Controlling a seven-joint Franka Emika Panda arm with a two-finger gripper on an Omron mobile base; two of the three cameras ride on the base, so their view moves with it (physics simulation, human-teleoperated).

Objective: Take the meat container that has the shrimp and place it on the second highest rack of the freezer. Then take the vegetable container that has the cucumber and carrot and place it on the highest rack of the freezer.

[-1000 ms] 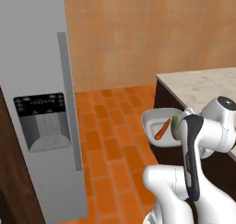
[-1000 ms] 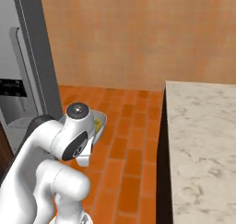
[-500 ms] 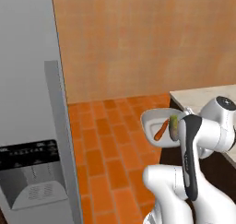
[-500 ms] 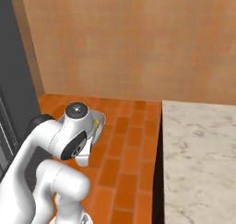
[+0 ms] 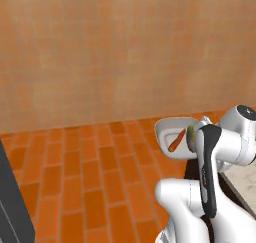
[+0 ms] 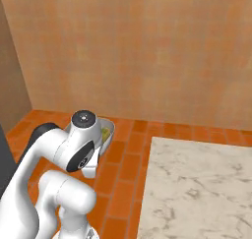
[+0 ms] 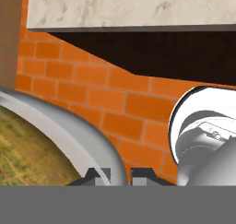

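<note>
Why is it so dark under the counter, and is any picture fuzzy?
Hand view: the marble counter overhangs and has a dark brown cabinet below it; the bowl looms huge and smeared, being so close. Left base view: the bowl looks crisp, evenly lit, no glare.

Glossy white arm (image 5: pixel 200 207), seemingly black joints

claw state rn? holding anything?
Claw: closed on the rim of the grey bowl, which holds the carrot and cucumber.
</note>
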